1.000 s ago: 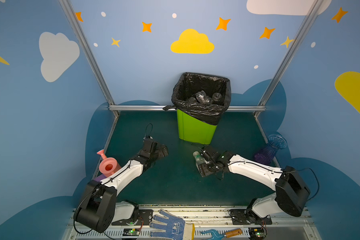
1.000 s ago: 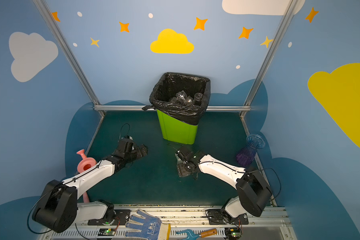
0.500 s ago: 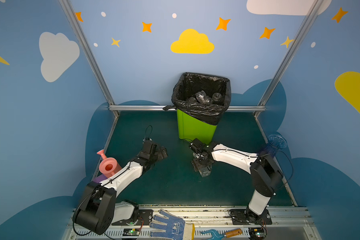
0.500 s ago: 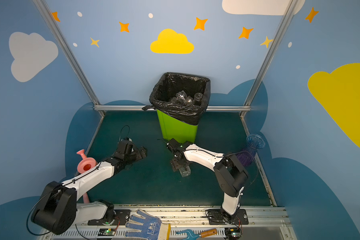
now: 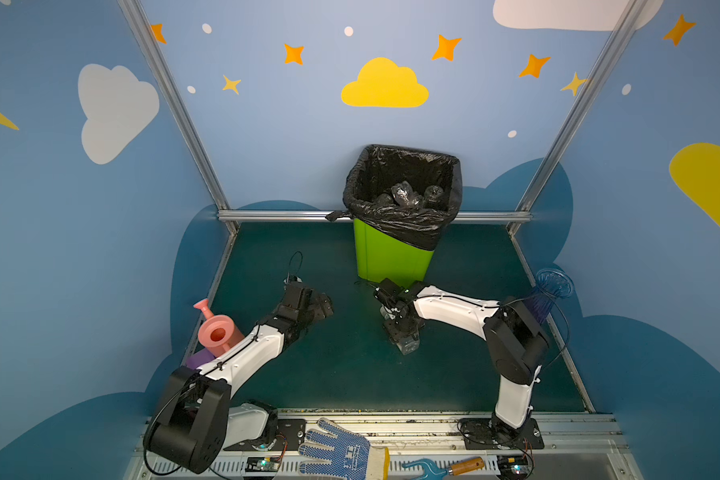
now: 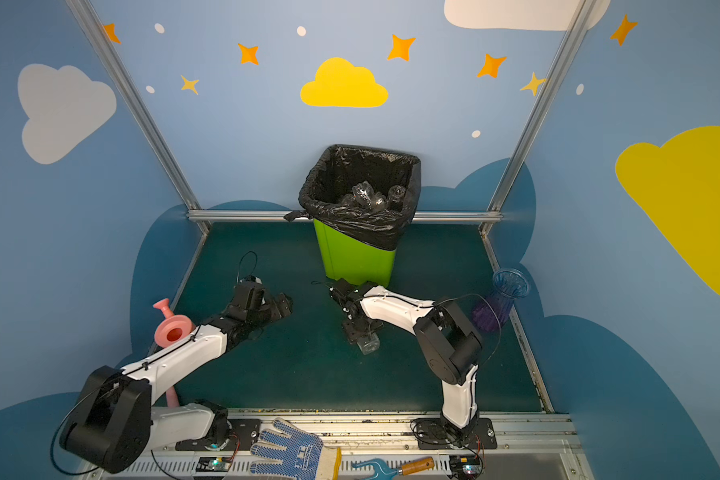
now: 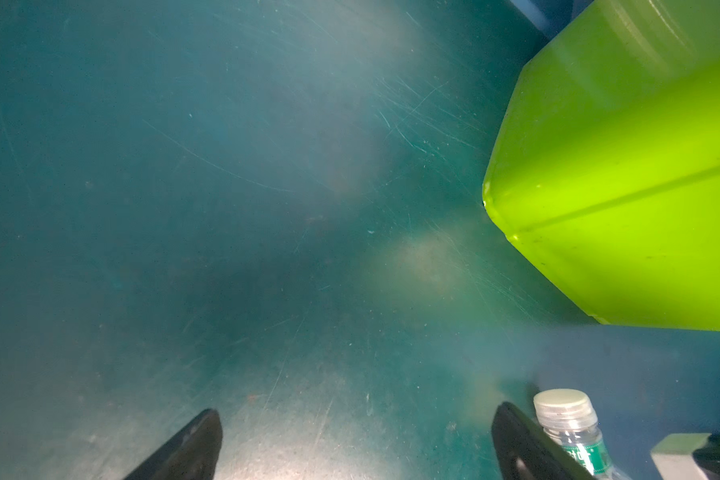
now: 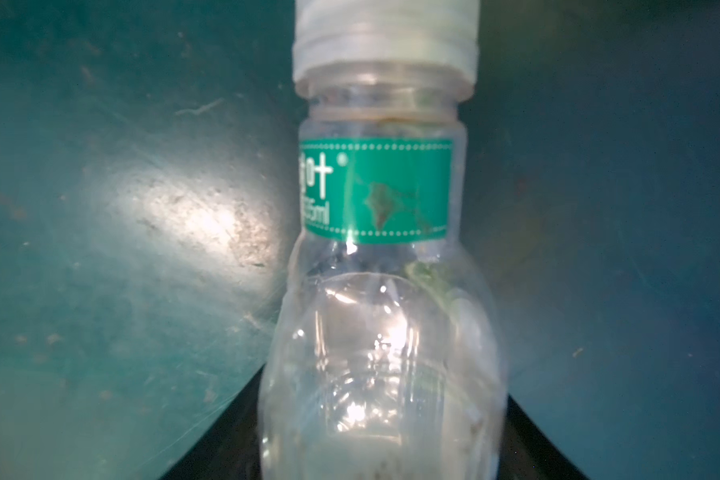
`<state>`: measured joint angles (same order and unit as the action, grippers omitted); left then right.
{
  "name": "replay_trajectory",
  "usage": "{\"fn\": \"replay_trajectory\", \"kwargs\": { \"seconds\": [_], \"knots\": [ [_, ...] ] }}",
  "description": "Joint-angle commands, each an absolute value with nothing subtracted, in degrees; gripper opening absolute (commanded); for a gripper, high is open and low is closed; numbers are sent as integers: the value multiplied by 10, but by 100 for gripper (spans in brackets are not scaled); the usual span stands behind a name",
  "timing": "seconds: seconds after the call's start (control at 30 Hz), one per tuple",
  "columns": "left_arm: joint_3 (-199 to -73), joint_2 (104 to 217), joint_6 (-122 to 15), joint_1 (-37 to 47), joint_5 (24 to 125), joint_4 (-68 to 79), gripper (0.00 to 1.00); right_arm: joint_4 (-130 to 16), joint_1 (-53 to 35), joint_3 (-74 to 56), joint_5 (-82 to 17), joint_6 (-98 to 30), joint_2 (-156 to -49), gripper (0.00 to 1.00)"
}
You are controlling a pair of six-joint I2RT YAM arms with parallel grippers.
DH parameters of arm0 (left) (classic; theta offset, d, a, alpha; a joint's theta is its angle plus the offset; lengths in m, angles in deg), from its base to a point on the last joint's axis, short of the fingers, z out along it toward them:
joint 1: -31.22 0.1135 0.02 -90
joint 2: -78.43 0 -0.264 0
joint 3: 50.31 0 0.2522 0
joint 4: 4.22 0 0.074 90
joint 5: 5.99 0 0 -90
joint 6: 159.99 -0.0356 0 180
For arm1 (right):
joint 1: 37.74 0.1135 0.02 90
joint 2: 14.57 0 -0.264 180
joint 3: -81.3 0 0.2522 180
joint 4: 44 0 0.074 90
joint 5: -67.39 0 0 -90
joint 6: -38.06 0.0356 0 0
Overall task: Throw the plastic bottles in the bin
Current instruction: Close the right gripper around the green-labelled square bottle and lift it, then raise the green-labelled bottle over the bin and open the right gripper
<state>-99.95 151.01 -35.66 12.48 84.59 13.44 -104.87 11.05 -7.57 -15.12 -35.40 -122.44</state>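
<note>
The right pincer [image 8: 387,382] was seen clamped on a bottle [image 8: 381,291], one black finger pressed to each side of the clear body. The white cap [image 8: 385,37] and green label [image 8: 387,191] stuck out past the fingertips. The bottle was held low over the green mat [image 5: 350,374]. Whether it touched the mat could not be told.

Just behind this pincer, the bin [image 5: 391,257] was set upright, its black bag [image 5: 404,224] folded over the rim. More bottles [image 5: 408,195] were heaped inside it. Off to the pincer's outer side, near the wall, a blue vase [image 5: 551,291] was stood well apart.

The left pincer [image 7: 357,409] was spread wide with only bare mat between its fingers. In the left wrist view the cap of the held bottle was shown just outside one finger, and a corner of the bin farther ahead. Behind this pincer, beside its arm, a pink can [image 5: 217,332] was placed. A blue glove [image 5: 337,453] was laid on the front rail between the two arm bases.
</note>
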Motion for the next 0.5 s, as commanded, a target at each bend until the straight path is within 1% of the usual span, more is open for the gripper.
{"fn": "replay_trajectory", "kwargs": {
  "seconds": [0.0, 0.07, 0.17, 0.23, 0.33, 0.47],
  "knots": [
    [-997, 1510, -365, 127, 854, 137, 100, -1053, 109, -82, -163, -359, -1218, 57],
    [-997, 1508, -365, 127, 855, 138, 100, -1050, 109, -83, -156, -362, -1201, 47],
    [-997, 1509, -365, 127, 858, 138, 100, -1043, 110, -86, -133, -374, -1148, 47],
    [-997, 1512, -364, 127, 860, 137, 100, -1033, 110, -89, -119, -383, -1094, 46],
    [-997, 1519, -363, 128, 861, 133, 100, -1000, 111, -97, -94, -406, -989, 39],
    [-1001, 1529, -366, 129, 870, 134, 100, -905, 121, -101, -62, -466, -836, 39]
  ]
}}
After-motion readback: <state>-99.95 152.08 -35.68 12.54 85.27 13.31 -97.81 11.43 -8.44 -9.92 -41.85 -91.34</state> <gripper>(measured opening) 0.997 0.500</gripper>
